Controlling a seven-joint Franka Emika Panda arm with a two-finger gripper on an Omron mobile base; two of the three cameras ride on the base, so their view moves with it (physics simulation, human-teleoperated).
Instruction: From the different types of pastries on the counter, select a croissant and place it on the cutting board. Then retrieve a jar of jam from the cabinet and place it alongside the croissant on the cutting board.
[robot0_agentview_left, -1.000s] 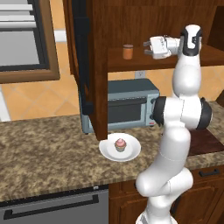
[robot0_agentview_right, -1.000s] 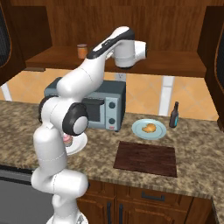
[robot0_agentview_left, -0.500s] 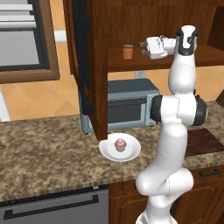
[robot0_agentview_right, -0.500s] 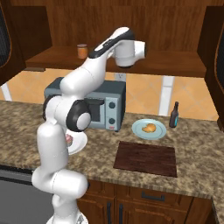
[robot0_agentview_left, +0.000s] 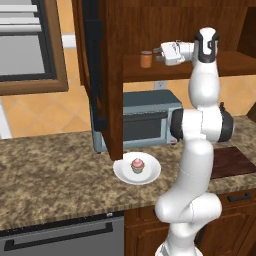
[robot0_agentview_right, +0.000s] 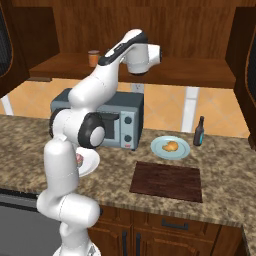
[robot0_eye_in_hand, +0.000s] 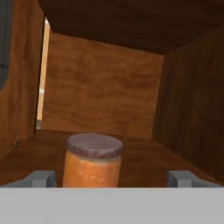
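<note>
Ahead of the spread pincer, one small orange-brown jam jar is standing on the dark wooden cabinet shelf.
Below it, two round plates are sitting on the speckled granite counter: one cupcake, one croissant.

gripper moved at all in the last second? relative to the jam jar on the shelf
Yes. In the left base view the gripper has closed in on the jar of jam, which stands where it did on the cabinet shelf; the gap between them has shrunk. Jaws open.
</note>
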